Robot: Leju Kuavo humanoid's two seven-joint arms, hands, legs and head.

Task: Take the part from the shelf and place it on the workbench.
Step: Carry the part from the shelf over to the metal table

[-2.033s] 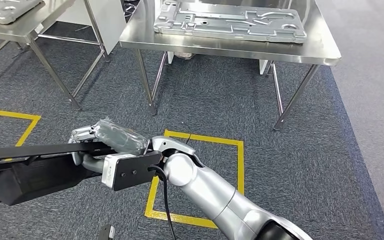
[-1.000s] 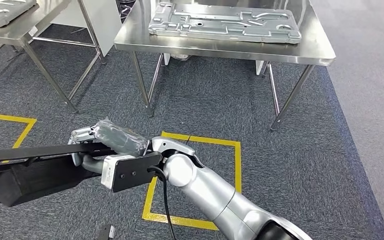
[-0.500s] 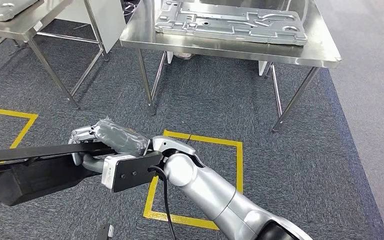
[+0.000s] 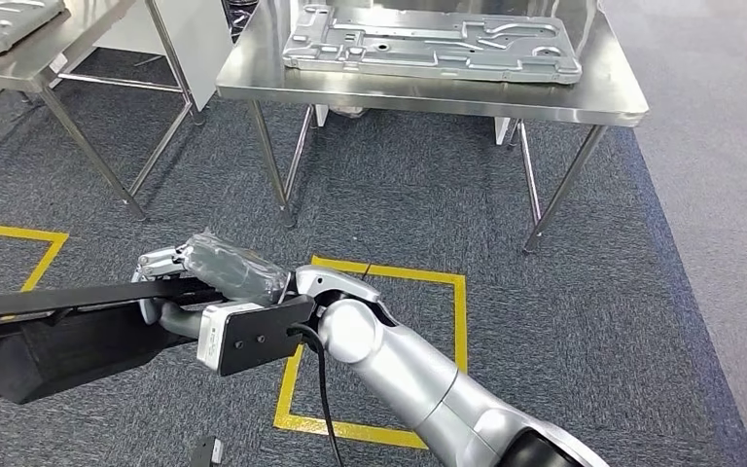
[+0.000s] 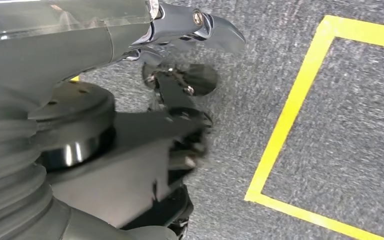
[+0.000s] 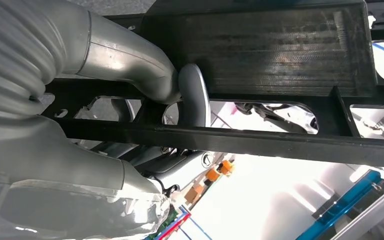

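Right hand (image 4: 199,277) grasping black part (image 4: 68,336) lower left; left hand (image 5: 175,95) unclear. Worktop (image 4: 428,95) far: long part could swing, slip.

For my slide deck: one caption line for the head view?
Right hand holds the black part above yellow-taped carpet, facing the steel workbench.

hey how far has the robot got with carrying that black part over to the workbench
Pickup looks done: the right robot hand grips the black part, its fingers hooked through the frame. The left robot hand doesn't seem to hold it, though that view is blurred. Now it is carrying the part above the carpet. Left: reach the steel workbench ahead, where a grey metal plate lies, and set the part down.
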